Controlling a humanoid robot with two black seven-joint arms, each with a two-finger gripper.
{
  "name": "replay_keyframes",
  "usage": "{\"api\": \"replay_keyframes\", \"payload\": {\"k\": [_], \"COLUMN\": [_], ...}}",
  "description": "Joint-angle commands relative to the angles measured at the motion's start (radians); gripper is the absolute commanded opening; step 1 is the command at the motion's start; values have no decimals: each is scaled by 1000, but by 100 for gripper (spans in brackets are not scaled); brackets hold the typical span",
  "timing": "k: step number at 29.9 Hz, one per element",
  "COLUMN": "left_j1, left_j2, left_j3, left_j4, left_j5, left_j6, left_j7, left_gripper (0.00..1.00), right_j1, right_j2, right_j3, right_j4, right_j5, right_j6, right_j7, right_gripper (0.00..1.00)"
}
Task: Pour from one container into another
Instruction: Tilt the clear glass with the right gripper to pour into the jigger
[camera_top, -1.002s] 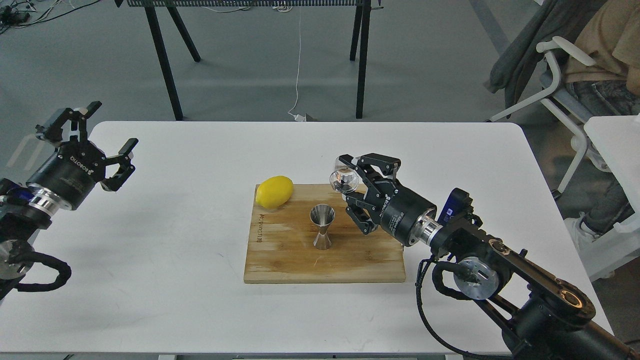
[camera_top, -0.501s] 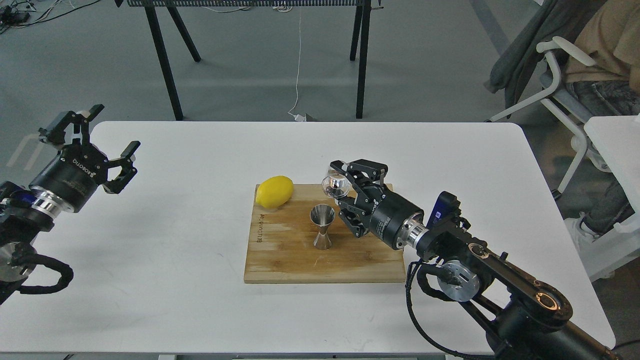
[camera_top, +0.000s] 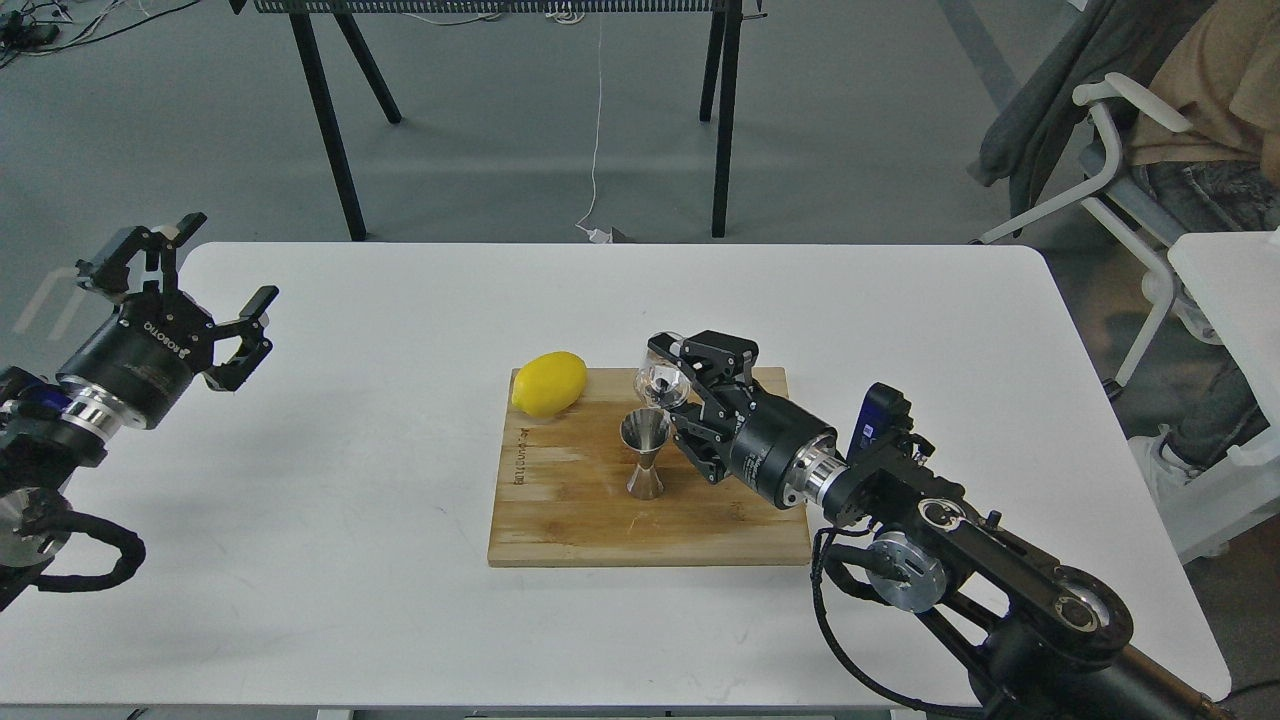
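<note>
The steel jigger (camera_top: 645, 455) stands upright in the middle of a wooden cutting board (camera_top: 570, 510). My right gripper (camera_top: 672, 385) is shut on the small clear glass cup (camera_top: 661, 379) and holds it tipped over on its side. The cup hangs just above and slightly right of the jigger's open top, its mouth turned down toward it. Whether anything flows out is too small to tell. My left gripper (camera_top: 200, 290) is open and holds nothing, hovering over the table's far left edge.
A yellow lemon (camera_top: 548, 383) lies on the board's back left corner. The white table (camera_top: 350, 480) carries the board. Black table legs stand behind, and a chair with a seated person is at the far right.
My right gripper has carried the glass cup slightly left and down, a little closer to the jigger, tipping it further. The left arm barely shifted.
</note>
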Motion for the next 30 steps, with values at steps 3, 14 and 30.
{"api": "replay_keyframes", "payload": {"k": [3,14,30], "left_j1": [2,2,2], "left_j2": [0,-2,0], "left_j3": [0,0,-1], "left_j4": [0,0,1], "left_j5": [0,0,0], "left_j6": [0,0,0], "left_j7": [0,0,0], "left_gripper": [92,92,92], "right_j1": [0,17,41], "right_j2": [0,-2,-9], "right_j3": [0,-34,-43], "right_j4": [-1,-1,0], "right_j5": [-36,-89,-98], "right_j6": [-1,-18,-27], "right_j7": [0,0,0], "right_gripper": [39,39,39]}}
